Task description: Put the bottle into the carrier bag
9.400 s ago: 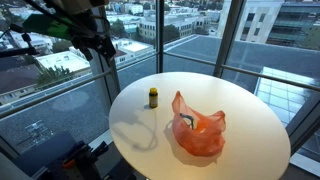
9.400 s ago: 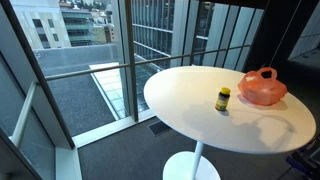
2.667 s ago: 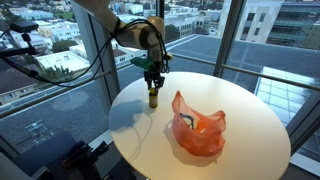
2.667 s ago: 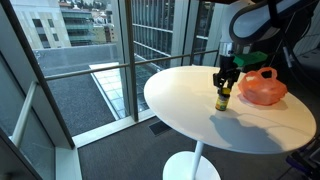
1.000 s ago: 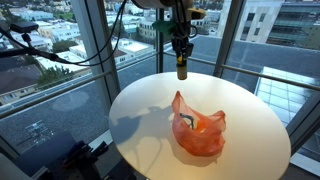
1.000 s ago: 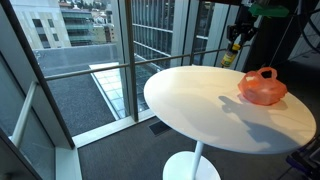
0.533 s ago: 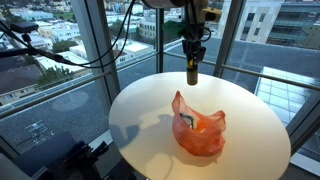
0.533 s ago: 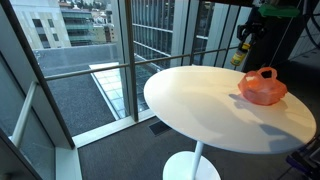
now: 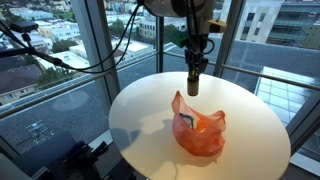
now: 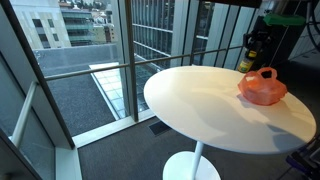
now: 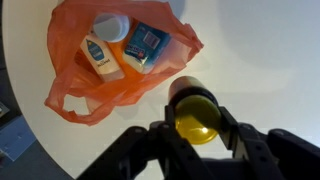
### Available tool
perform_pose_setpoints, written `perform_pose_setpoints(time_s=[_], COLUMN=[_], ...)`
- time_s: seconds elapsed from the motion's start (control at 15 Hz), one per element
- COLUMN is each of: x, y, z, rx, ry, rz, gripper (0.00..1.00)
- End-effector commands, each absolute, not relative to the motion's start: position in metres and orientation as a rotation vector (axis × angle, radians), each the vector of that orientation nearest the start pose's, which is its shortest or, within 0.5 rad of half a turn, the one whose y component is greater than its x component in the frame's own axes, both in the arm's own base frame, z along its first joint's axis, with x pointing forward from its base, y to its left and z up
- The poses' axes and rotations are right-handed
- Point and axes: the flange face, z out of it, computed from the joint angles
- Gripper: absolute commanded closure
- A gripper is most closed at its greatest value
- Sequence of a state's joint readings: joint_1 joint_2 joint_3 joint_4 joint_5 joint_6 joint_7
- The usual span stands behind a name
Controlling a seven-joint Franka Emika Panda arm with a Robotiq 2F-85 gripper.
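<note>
Round table (image 9: 140,110) spreads wide around bag (image 9: 199,132); end effector (image 9: 194,72) grips bottle (image 9: 192,87) above.

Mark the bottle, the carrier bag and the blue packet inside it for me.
bottle (image 11: 193,112), wrist view, on its yellow cap.
carrier bag (image 11: 72,42), wrist view, on its orange upper-left wall.
blue packet (image 11: 146,45), wrist view, on its middle.

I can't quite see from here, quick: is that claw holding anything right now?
Gripper: shut on the bottle, held in the air near the carrier bag.
</note>
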State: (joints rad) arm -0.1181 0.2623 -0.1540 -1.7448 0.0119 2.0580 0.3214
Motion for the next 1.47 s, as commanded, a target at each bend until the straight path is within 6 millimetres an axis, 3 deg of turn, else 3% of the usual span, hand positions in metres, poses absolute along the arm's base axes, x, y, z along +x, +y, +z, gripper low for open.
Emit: perform_pose_setpoints(time_s=[0.0, 0.4, 0.47, 0.73, 0.8, 1.4], x=[0.594, 0.567, 0.581, 0.574, 0.574, 0.565], y=[-0.161, -0.158, -0.158, -0.157, -0.157, -0.189], z=[0.424, 0.408, 0.401, 0.402, 0.402, 0.399], rx=[-3.021, -3.011, -3.026, -3.024, -3.024, -3.013], ry=[0.911, 0.89, 0.915, 0.912, 0.911, 1.018], rz=[-0.058, 0.025, 0.039, 0.047, 0.046, 0.049], gripper=[0.8, 0.8, 0.55, 0.55, 0.8, 0.8])
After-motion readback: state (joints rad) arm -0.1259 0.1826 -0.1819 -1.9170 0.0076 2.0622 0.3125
